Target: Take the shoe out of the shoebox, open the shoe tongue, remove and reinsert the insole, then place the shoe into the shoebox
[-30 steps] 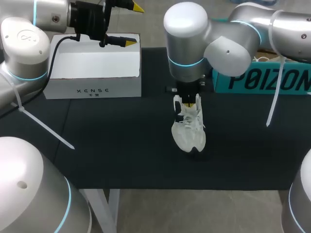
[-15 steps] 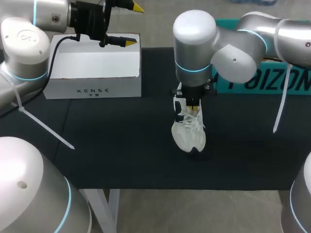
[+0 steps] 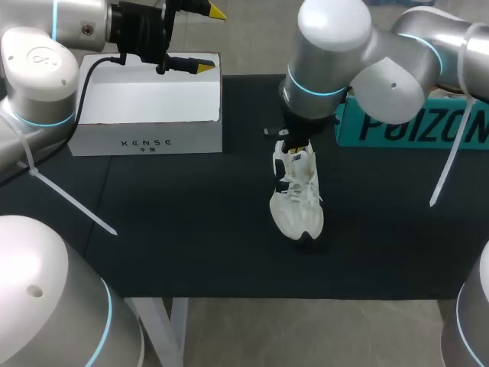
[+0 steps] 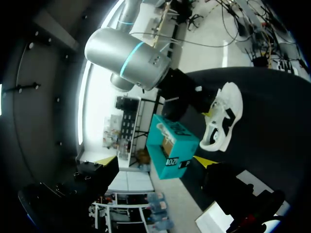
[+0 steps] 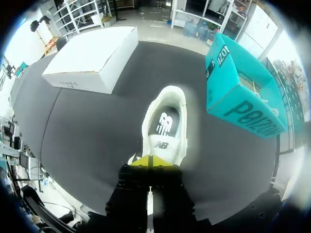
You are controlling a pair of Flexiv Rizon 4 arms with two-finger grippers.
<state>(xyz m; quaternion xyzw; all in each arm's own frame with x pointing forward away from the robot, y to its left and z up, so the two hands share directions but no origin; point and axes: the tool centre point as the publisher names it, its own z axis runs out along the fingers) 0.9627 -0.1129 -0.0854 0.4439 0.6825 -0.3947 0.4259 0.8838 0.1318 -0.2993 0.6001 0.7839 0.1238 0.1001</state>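
Note:
A white sneaker [image 3: 298, 202] stands on the black table [image 3: 168, 229], toe toward the front edge. The same sneaker [image 5: 165, 121] shows its open mouth and dark insole in the right wrist view. My right gripper [image 3: 294, 147] hangs just above its heel end. In the wrist view the gripper [image 5: 151, 161] is shut, its yellow tips together over the tongue's edge; I cannot tell if they pinch it. The teal shoebox [image 3: 412, 126] lies at the back right, beside the shoe [image 4: 221, 119]. My left gripper [image 3: 210, 40] stands open, empty, above the white box.
A white closed box [image 3: 149, 115] sits at the back left, under my left gripper. The teal shoebox [image 5: 238, 92] lies with its open side up. Bare black table surrounds the shoe on the left and front.
My right arm has risen a little, its shut gripper still at the shoe's opening. The shoe has stayed in place. The left arm has not moved.

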